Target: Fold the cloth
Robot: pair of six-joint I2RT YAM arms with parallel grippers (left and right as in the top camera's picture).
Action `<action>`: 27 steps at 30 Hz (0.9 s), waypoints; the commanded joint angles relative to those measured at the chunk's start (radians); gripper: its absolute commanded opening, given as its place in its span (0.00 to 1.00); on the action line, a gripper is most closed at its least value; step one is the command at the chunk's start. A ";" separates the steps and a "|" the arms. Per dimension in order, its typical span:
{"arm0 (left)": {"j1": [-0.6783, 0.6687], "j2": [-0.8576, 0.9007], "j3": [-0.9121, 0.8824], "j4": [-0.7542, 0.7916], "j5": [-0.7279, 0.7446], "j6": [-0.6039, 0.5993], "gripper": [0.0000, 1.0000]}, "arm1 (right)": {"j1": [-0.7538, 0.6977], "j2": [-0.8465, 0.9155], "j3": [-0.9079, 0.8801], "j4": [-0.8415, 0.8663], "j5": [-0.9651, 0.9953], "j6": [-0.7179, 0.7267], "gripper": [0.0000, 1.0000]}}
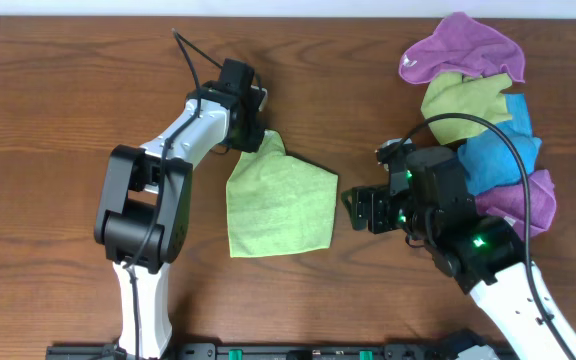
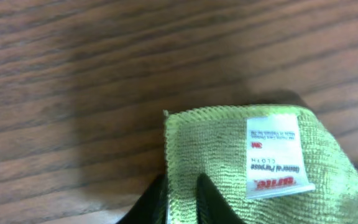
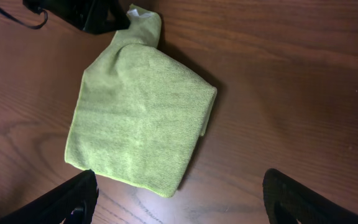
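Note:
The lime-green cloth (image 1: 278,205) lies folded on the wooden table, with one corner pulled up toward the back left. My left gripper (image 1: 253,135) is shut on that corner; in the left wrist view the black fingers (image 2: 182,199) pinch the cloth's edge (image 2: 241,162), and a white label (image 2: 273,155) shows on it. My right gripper (image 1: 353,210) is open and empty, just right of the cloth. In the right wrist view the cloth (image 3: 142,112) lies ahead of the spread fingers (image 3: 179,199).
A pile of other cloths lies at the back right: purple (image 1: 458,50), olive-green (image 1: 463,105), blue (image 1: 498,150) and another purple (image 1: 528,200). The right arm sits beside this pile.

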 commanded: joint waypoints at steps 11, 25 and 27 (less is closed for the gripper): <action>0.007 0.076 -0.003 -0.040 -0.013 0.002 0.06 | -0.009 -0.002 0.000 0.017 -0.003 0.014 0.85; 0.109 0.042 0.190 -0.195 -0.397 0.003 0.06 | -0.009 -0.002 0.000 0.029 -0.003 0.014 0.84; 0.150 0.042 0.190 -0.221 -0.400 0.003 0.06 | -0.009 -0.001 0.000 0.029 -0.003 0.014 0.85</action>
